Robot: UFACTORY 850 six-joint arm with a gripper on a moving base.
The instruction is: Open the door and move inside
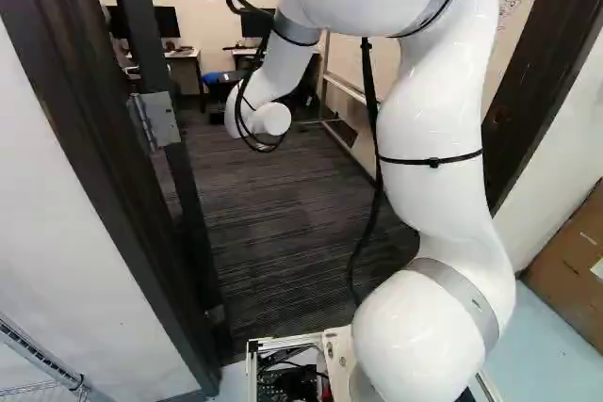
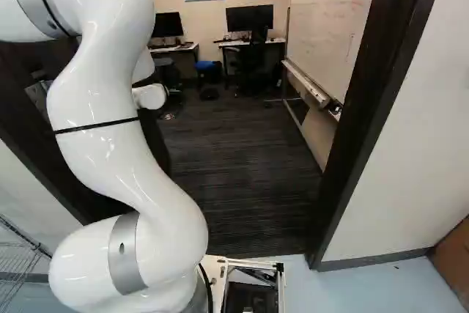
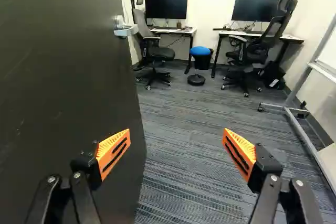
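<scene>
The dark door stands swung inward into the room; in the wrist view its broad face (image 3: 63,77) lies beside and beyond one finger, with a silver lever handle (image 3: 125,28) near its far edge. At the left of the left base view, the door's edge (image 1: 179,167) hangs from a metal hinge (image 1: 158,120) on the dark frame (image 1: 104,167). In the wrist view my gripper (image 3: 177,148) is open, its orange pads wide apart with nothing held. The base views hide the gripper; the arm's white wrist end (image 1: 259,120) reaches through the doorway.
The right door frame (image 2: 374,108) and white wall (image 2: 418,152) flank the opening. Inside are carpet (image 2: 242,166), desks with monitors (image 3: 166,8), office chairs (image 3: 152,51), a blue-topped stool (image 3: 201,51) and a wheeled whiteboard (image 2: 330,27). A cardboard box (image 1: 575,270) stands outside at right.
</scene>
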